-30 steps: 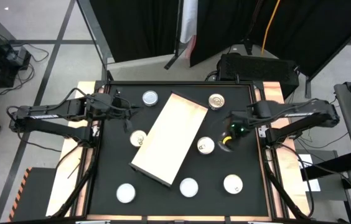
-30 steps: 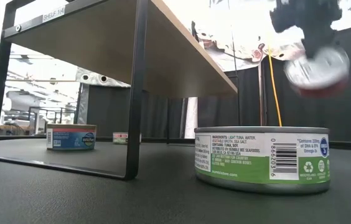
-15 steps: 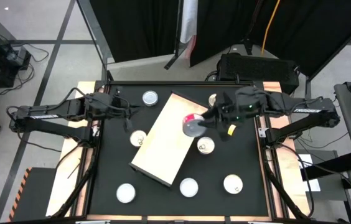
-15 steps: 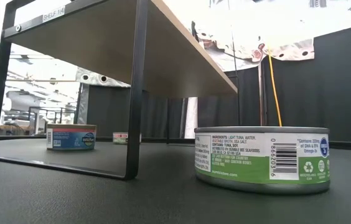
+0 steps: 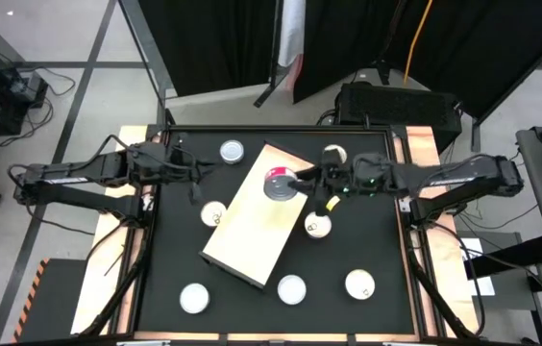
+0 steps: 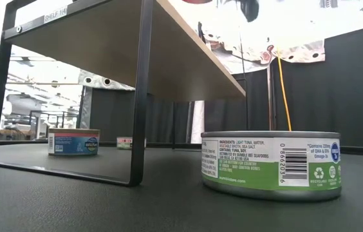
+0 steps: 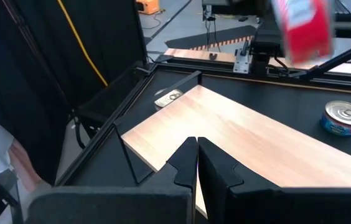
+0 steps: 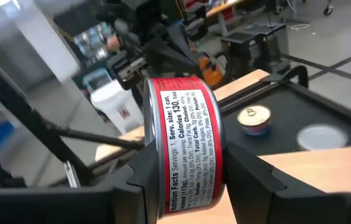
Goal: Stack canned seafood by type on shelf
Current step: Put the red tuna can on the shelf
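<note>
None of the tins rests on the shelf (image 5: 257,211) yet, so nearly all the stacking is left. The right gripper (image 5: 295,182) clamps a red-labelled tin (image 5: 278,182) over the shelf's far end. Seven more tins lie scattered on the black tabletop (image 5: 372,245) around it. The left gripper (image 7: 196,163) waits at the table's left edge, fingers pressed together. Only the right wrist view shows the red tin's label clearly; the low view alone shows a green-labelled tin (image 6: 271,164) up close beside the shelf's dark legs.
</note>
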### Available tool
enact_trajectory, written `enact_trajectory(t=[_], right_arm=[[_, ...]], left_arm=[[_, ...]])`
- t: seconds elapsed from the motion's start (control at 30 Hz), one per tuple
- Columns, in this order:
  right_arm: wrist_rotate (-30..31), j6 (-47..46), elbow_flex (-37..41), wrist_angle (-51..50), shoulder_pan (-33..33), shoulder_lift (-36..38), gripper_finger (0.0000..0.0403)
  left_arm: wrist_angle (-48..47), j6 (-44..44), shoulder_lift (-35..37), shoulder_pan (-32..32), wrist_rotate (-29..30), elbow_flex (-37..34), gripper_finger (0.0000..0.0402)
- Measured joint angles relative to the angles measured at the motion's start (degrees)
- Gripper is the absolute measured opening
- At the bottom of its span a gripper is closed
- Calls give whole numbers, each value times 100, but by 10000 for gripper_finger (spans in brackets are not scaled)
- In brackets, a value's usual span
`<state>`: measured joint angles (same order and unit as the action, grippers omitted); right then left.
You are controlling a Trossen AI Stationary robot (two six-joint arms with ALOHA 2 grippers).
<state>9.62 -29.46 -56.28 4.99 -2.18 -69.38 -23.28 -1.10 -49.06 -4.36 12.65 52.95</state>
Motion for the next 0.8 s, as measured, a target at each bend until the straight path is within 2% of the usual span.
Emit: enact_trajectory(t=[0.17,0.3,0.5,0.6,0.8], right_arm=[[506,-854,1421,2187,-21,-125,136],[1162,-1516,2155,3083,-128,-252,136],[1756,-2072,2431,3091,-255,-289,136],[1790,-2187,2431,3031,-227,-284,136],[1983,-2817,2431,2163,-178,-291,137]], left_arm=[[-158,24,63,0,-44,0,18],[-431,46,94,0,-48,2,18],[-476,144,132,33,-82,2,18],[-469,146,136,86,-122,2,18],[-471,146,136,215,-217,2,18]])
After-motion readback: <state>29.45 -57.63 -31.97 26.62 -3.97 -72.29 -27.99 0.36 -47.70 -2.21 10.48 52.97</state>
